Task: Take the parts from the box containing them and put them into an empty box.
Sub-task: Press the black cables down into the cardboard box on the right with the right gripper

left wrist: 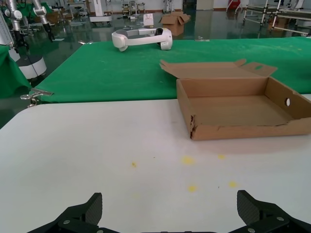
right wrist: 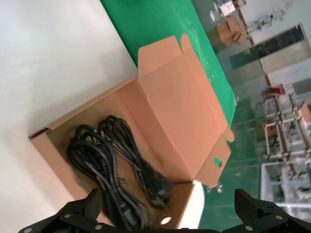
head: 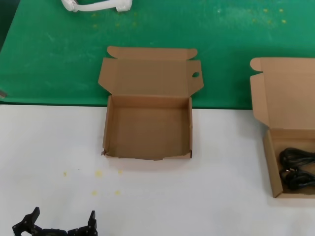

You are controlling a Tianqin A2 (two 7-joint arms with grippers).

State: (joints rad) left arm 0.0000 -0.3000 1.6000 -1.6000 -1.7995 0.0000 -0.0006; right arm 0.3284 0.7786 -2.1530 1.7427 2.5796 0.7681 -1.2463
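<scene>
The right tool point(right wrist: 165, 213) hovers over the box holding the cables point(right wrist: 146, 126), fingers spread wide and gripping nothing. That box sits at the right edge of the white counter point(head: 49, 147), well apart from the empty box point(head: 147, 125) at the centre. The left tool point(head: 61, 226) rests low near the counter's front edge, also spread and empty.

The main risk is the cables themselves. The black cable bundles point(right wrist: 109, 165) are thin, rubbery and loosely coiled, with their loops overlapping, so a pinch on one strand could drag the neighbouring bundle along or let a coil unwind and trail a moulded plug end over the box wall. A grasp on a single loop may also slip, since the round jacket gives the fingers little to bite on. The box is light, shallow corrugated cardboard; a snagged cable could tip it or slide it across the smooth counter. Its tall hinged lid stands close behind the cables and could be struck on the descent.

The empty box is square and brown, its front edge slightly ragged, its lid laid back onto the green cloth point(head: 59, 54) with a small hole near one corner. Low walls mean a springy coil might spill out.
</scene>
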